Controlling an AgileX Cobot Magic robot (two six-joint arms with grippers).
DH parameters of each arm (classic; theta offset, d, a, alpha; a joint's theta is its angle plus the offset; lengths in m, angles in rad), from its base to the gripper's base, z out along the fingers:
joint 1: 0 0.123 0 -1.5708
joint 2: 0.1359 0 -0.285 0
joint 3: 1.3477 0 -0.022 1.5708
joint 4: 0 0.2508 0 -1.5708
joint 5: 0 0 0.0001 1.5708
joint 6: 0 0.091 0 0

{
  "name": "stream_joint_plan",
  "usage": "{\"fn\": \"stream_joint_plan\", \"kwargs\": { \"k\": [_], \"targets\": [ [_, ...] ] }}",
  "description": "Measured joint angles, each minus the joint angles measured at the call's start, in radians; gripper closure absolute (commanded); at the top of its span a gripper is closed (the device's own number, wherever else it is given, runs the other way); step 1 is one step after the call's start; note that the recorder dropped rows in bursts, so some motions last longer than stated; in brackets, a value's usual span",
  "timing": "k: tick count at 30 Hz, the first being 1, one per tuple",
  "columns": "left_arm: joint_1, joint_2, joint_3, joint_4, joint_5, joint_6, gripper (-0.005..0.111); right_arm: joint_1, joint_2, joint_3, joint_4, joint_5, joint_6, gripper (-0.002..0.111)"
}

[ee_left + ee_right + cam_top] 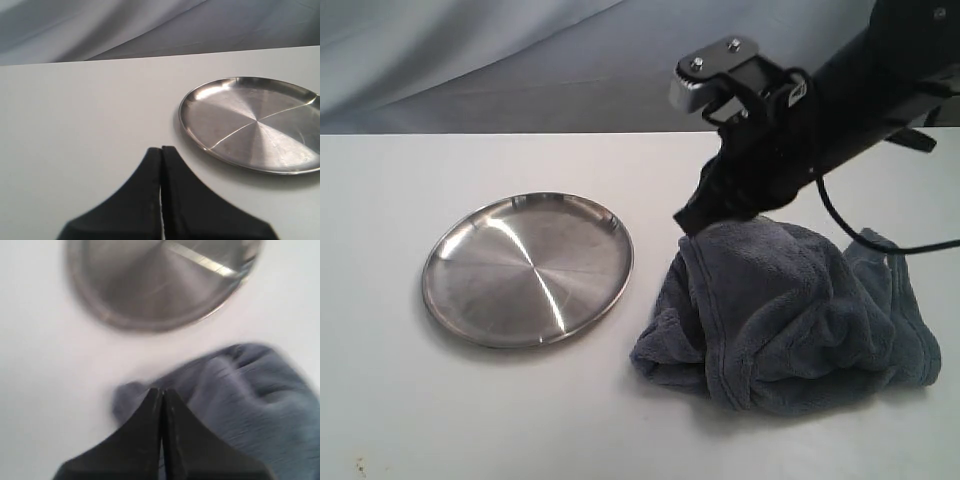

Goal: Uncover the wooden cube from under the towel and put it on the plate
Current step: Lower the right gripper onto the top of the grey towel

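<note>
wooden cube not visible in any view, so best guess is it sits under the towel [790,310], which is heaped in a bulky mound on the right of the table [380,420]; the lump is big enough to hide it. Towel's high point is below the right gripper [692,222], which is in the air at an angle above the plate-side top edge. Its fingers are clenched tight with no visible gap in the wrist view, and I read it as shut on nothing (wrist img is blurred, but can't see fabric between the pads). Grabbing at the top edge would make sense: peel the cloth up and away w/o dragging the block. plate [528,268] is just beside the towel, apart from it and bare, so a short carry once the block is exposed. left gripper [161,148] is clamped on nothing, parked low over bare table near the plate's far side, out of the way.
</note>
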Motion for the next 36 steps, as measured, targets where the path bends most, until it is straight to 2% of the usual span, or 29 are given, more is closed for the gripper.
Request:
{"fn": "stream_joint_plan", "kwargs": {
  "k": [3,4,5,6,9,11,15,17,25,36],
  "targets": [
    [0.0,0.0,0.0,0.0,0.0,0.0,0.107,-0.002,-0.012,0.0,-0.228,-0.15,0.188,0.108],
    [0.0,0.0,0.0,0.0,0.0,0.0,0.107,-0.004,-0.021,0.0,-0.42,-0.154,0.326,0.108],
    [0.0,0.0,0.0,0.0,0.0,0.0,0.107,-0.004,-0.027,0.0,-0.528,-0.126,0.396,0.108],
    [0.0,0.0,0.0,0.0,0.0,0.0,0.107,-0.004,-0.034,0.0,-0.714,-0.026,0.502,0.108],
    [0.0,0.0,0.0,0.0,0.0,0.0,0.107,-0.004,-0.034,0.0,-0.856,0.279,0.565,0.108],
    [0.0,0.0,0.0,0.0,0.0,0.0,0.107,-0.004,-0.036,0.0,-0.761,0.417,0.487,0.108],
    [0.0,0.0,0.0,0.0,0.0,0.0,0.107,-0.004,-0.036,0.0,-0.342,0.436,0.179,0.108],
    [0.0,0.0,0.0,0.0,0.0,0.0,0.107,-0.004,-0.036,0.0,-0.23,0.412,0.088,0.108],
    [0.0,0.0,0.0,0.0,0.0,0.0,0.107,-0.004,-0.036,0.0,-0.302,0.313,0.1,0.108],
    [0.0,0.0,0.0,0.0,0.0,0.0,0.107,-0.004,-0.036,0.0,-0.311,0.292,0.109,0.107]
  ]
}}
